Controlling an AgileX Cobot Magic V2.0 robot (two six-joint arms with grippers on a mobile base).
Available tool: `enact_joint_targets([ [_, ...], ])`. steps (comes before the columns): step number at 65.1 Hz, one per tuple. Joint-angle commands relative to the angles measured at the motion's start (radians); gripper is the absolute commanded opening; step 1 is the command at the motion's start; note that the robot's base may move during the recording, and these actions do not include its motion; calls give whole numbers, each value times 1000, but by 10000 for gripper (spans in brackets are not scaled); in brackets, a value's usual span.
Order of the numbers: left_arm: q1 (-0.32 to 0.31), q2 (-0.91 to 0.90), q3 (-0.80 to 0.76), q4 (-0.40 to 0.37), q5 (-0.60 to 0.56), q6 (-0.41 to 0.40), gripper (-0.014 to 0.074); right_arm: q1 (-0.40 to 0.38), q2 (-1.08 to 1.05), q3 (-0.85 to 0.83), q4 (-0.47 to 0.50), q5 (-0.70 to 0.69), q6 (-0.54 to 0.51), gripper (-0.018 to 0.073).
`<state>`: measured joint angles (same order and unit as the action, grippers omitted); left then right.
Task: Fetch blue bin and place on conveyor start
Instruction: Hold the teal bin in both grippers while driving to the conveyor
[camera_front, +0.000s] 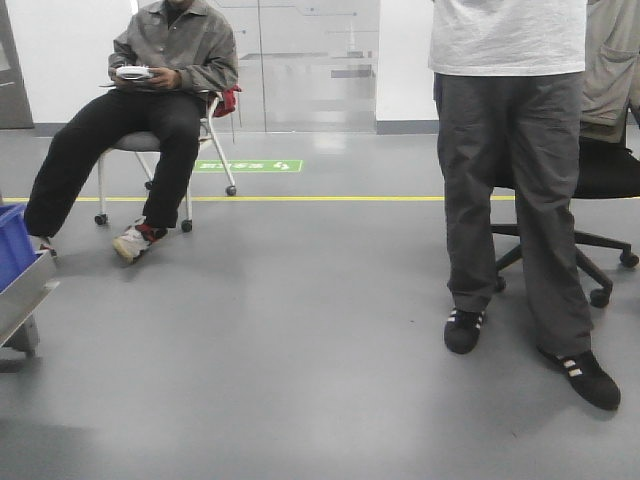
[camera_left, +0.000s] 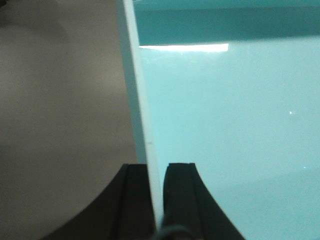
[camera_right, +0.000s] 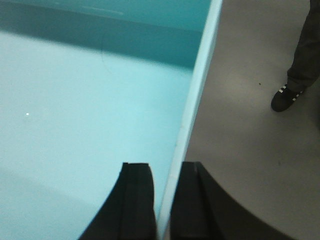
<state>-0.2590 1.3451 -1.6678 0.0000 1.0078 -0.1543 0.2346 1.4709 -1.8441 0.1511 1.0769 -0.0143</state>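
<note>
The blue bin is a pale aqua tub filling most of both wrist views, held above the grey floor. My left gripper is shut on its left wall, one black finger outside and one inside the rim. My right gripper is shut on the opposite wall of the blue bin, again with a finger on each side of the rim. The bin's inside is bare. Neither the bin nor the grippers show in the front view. The conveyor start is out of view.
A standing person is close at the right, with a shoe near the bin's right side. A seated person is back left. A dark blue bin on a steel rail sits at the left edge. An office chair stands far right.
</note>
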Motion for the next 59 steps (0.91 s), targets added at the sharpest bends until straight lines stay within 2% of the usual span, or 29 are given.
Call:
enact_joint_targets([
  [1, -3, -10, -9, 13, -38, 12, -111, -2, -16, -10, -10, -37, -25, -153],
  [59, -3, -10, -9, 15, -40, 12, -111, -2, -16, -10, -10, -39, -25, -153],
])
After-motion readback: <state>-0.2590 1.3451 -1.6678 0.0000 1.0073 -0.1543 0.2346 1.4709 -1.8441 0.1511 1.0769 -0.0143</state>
